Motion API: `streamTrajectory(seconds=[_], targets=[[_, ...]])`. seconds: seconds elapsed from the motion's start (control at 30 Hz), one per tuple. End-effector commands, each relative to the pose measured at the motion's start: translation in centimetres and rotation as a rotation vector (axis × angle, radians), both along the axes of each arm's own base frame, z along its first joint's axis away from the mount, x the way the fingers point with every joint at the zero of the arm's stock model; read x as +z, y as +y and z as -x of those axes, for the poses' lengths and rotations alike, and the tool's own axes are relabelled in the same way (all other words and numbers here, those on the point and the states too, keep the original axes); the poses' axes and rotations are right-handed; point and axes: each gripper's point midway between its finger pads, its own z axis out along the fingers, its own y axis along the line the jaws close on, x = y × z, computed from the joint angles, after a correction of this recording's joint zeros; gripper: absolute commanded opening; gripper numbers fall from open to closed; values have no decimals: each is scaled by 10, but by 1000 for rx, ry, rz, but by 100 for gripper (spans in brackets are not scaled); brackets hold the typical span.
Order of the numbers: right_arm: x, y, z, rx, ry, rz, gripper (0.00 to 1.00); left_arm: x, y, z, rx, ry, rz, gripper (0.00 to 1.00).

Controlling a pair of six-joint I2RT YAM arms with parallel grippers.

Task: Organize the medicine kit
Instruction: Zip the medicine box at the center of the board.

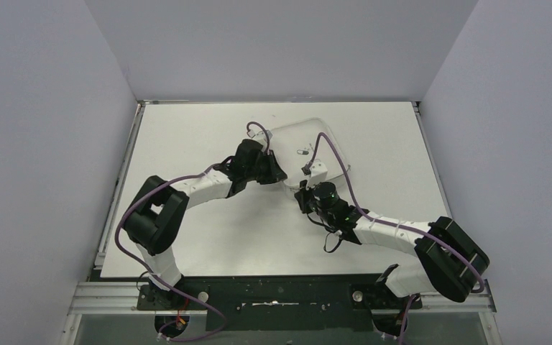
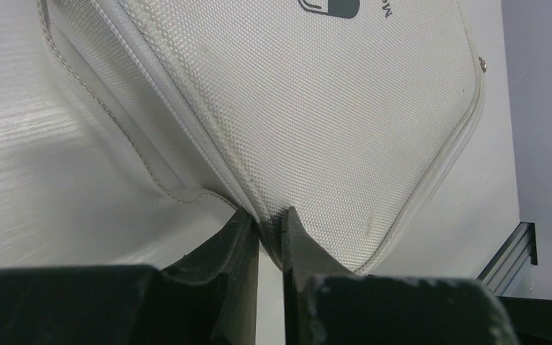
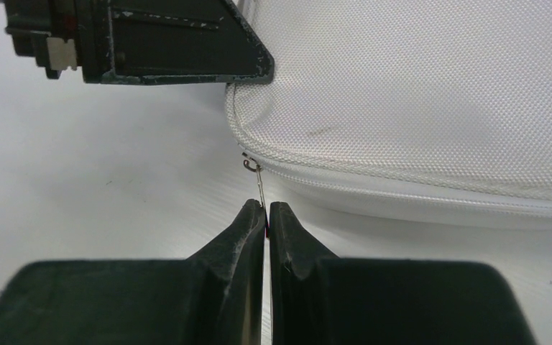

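The medicine kit (image 1: 316,140) is a pale grey-white square case with a woven surface, rounded corners and a zip round its edge; it lies at the middle back of the table. Its dark pill logo (image 2: 330,7) shows in the left wrist view. My left gripper (image 2: 269,223) is shut on the kit's (image 2: 316,108) near-left corner seam. My right gripper (image 3: 267,210) is shut on the thin metal zip pull (image 3: 256,183) at the corner of the kit (image 3: 417,93). In the top view the left gripper (image 1: 277,172) and the right gripper (image 1: 305,188) meet at the kit's near-left corner.
The white table (image 1: 201,136) is bounded by grey walls at the left, back and right. An aluminium rail (image 2: 514,248) runs along the table's edge. The left gripper's body (image 3: 180,43) sits close above the zip pull in the right wrist view.
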Motion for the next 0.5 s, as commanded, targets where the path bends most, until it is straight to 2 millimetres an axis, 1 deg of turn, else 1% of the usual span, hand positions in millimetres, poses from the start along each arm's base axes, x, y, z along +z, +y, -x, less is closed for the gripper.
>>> streamTrajectory(seconds=[0.0,0.07,0.17,0.23,0.3,0.33,0.37,0.4,0.43,0.47], targets=[[2,-35,-12,-67,-30,98,0,-32,43,8,-43,65,-262,0],[13,-13,-8,31,-37,28,0,-16,45,6,-41,40,-274,0],[32,17,-2,164,-38,-64,0,6,54,5,-39,1,-303,0],[42,34,2,247,-34,-112,0,16,60,3,-42,-17,-333,0],[44,44,2,287,-15,-119,0,27,59,2,-55,-41,-326,0],[42,47,3,303,-5,-120,0,32,59,1,-57,-40,-311,0],[40,49,3,309,-1,-123,0,35,58,2,-62,-30,-294,15],[37,48,3,303,2,-124,0,37,57,5,-75,-15,-268,35],[37,49,3,300,-6,-137,0,39,58,9,-81,0,-246,47],[38,50,2,299,-9,-148,0,42,59,13,-79,6,-223,51]])
